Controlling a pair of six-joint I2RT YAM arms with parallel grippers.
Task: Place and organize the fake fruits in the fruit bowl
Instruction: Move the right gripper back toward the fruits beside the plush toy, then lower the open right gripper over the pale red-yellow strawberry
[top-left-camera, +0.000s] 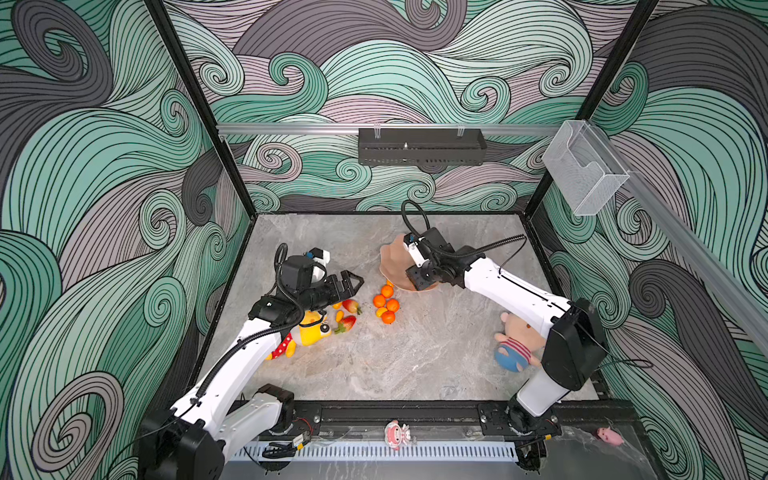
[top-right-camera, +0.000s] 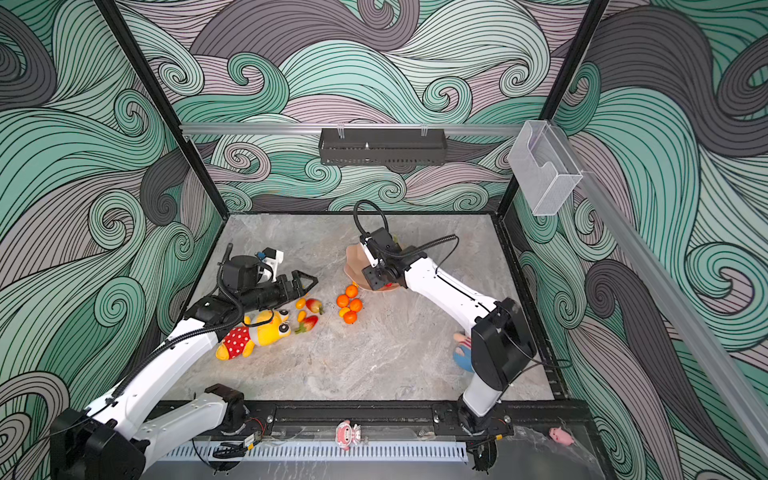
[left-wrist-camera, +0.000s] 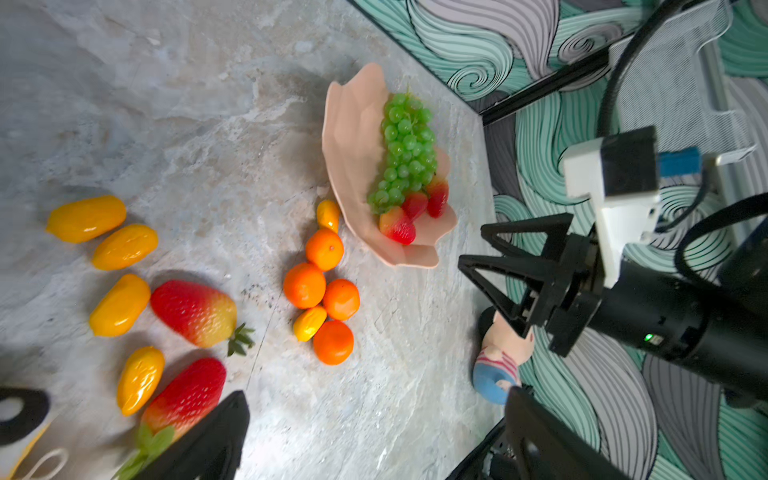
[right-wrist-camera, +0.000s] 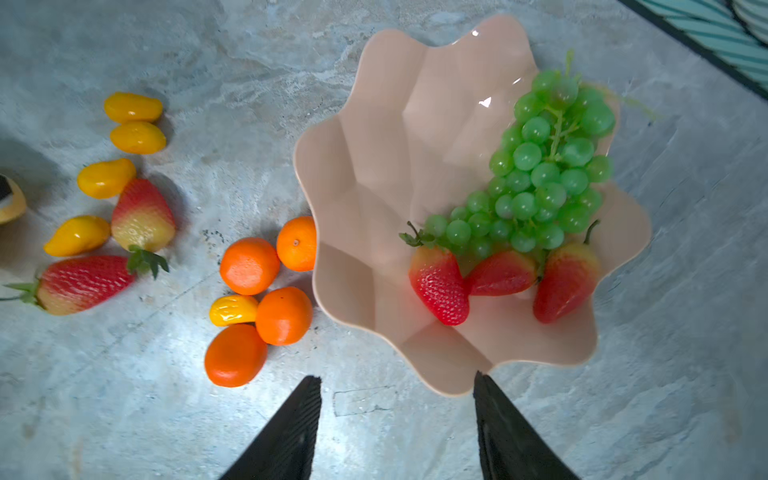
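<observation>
- Your right gripper (right-wrist-camera: 397, 384) hung empty, fingers spread, over the fruit bowl (top-left-camera: 392, 259), right of centre in both top views
- Your left gripper (top-left-camera: 353, 282), fingers likewise spread, hovered near strawberries (top-left-camera: 351, 306), left of centre
- The grape bunch (right-wrist-camera: 540, 178) lay in the bowl, with tangerines (top-left-camera: 386, 305) just beside it

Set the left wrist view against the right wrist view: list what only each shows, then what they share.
Only the left wrist view: the striped-shirt doll and the left gripper, by its own fingers.
Only the right wrist view: the fruit bowl from above, with its whole rim and bare inner half.
Both: the right gripper, open and empty; the grape bunch and three strawberries in the bowl; four tangerines, two more strawberries and several kumquats on the table.
</observation>
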